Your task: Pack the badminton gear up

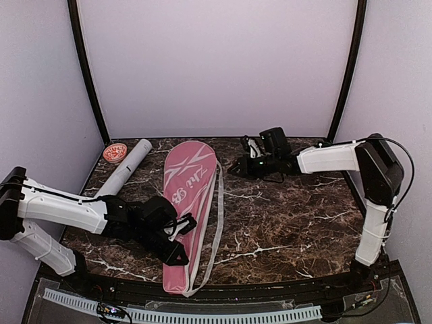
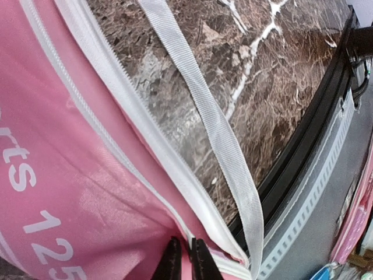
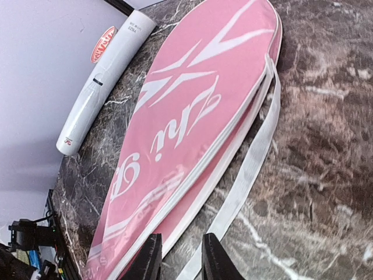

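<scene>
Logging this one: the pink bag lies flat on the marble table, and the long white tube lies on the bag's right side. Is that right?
Not quite. The long white tube lies on the left side of the pink bag, not the right, as the top external view shows. The bag does lie flat on the marble table.

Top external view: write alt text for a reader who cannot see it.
A pink racket-shaped bag lies lengthwise on a dark marble table, white strap trailing along its right side. The left pincer is over the bag's lower half, the right pincer near its upper right edge. A white tube beside a round red item lies back left.
</scene>
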Robot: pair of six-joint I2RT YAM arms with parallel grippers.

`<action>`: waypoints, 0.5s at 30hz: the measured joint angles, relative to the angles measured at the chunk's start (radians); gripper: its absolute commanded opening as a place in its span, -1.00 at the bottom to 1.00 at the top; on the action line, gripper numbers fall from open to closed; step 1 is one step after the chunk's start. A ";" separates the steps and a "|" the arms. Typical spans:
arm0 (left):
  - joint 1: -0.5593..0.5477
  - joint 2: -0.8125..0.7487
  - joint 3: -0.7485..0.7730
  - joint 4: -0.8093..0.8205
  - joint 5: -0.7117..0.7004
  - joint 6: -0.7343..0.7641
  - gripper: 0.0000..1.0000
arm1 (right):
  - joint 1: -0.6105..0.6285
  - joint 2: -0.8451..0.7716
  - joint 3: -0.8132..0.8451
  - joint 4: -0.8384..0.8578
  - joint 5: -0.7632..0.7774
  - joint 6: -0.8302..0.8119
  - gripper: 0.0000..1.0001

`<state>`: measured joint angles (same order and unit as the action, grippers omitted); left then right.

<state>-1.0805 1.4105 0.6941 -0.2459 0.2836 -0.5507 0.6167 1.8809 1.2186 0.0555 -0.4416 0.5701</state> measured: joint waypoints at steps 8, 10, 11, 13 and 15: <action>0.248 -0.121 0.047 -0.014 -0.031 0.053 0.01 | -0.055 0.202 0.293 -0.072 0.046 -0.082 -0.45; 0.317 -0.087 0.115 -0.003 -0.041 0.074 0.04 | -0.070 0.261 0.372 -0.096 0.048 -0.098 -0.43; 0.342 -0.065 0.149 0.001 -0.045 0.080 0.06 | -0.076 0.289 0.410 -0.108 0.047 -0.102 -0.41; 0.396 0.009 0.246 0.013 -0.064 0.096 0.09 | -0.086 0.343 0.478 -0.130 0.045 -0.106 -0.38; 0.439 0.079 0.329 0.018 -0.092 0.104 0.10 | -0.093 0.386 0.533 -0.153 0.043 -0.106 -0.38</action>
<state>-0.6418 1.4895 1.0229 -0.2279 0.1917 -0.4465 0.5240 2.2665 1.7519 -0.0978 -0.3985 0.4644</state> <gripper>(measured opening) 0.543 0.306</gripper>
